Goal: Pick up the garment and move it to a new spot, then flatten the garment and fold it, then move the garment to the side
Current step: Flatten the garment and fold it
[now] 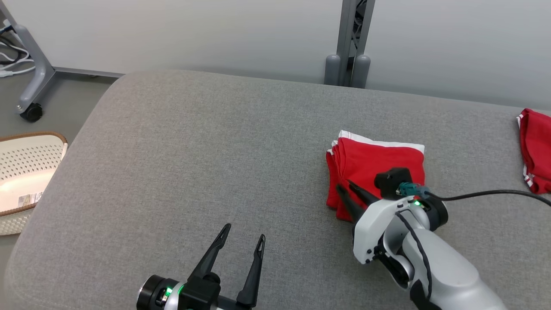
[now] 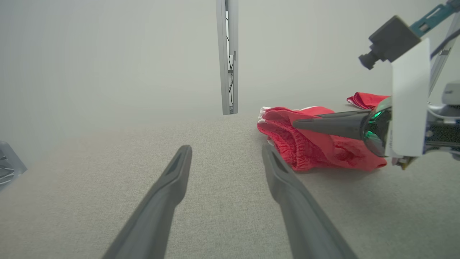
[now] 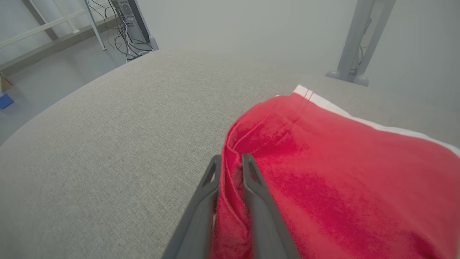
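Bright, even, diffuse light falls from above, with no glare. Shadows are faint: a soft one lies under the red garment [image 2: 316, 158], right of the left jaws. The head view is sharp. Both wrist views turn hazy beyond the jaws, whose bases blur near the lens. The table [image 3: 107, 144] edge bows.

The worktop [image 1: 193, 163] is mid-grey woven fabric with a fine heathered fleck. At centre right of the head view the folded garment [image 1: 379, 159] is bright red, with a white band along its upper edge. The second garment [image 1: 536, 150] at the right edge is the same red with white trim. The left end effector [image 1: 244, 231] has charcoal fingers and a green light at its black base. The right end effector [image 1: 344, 187] has matching dark fingers on a silver-white arm, also lit green. The cable [image 1: 495, 193] is black. The basket [image 1: 26, 163] at the left is white, patterned with small holes and brown-rimmed. The wall [image 1: 215, 34] is pale grey.
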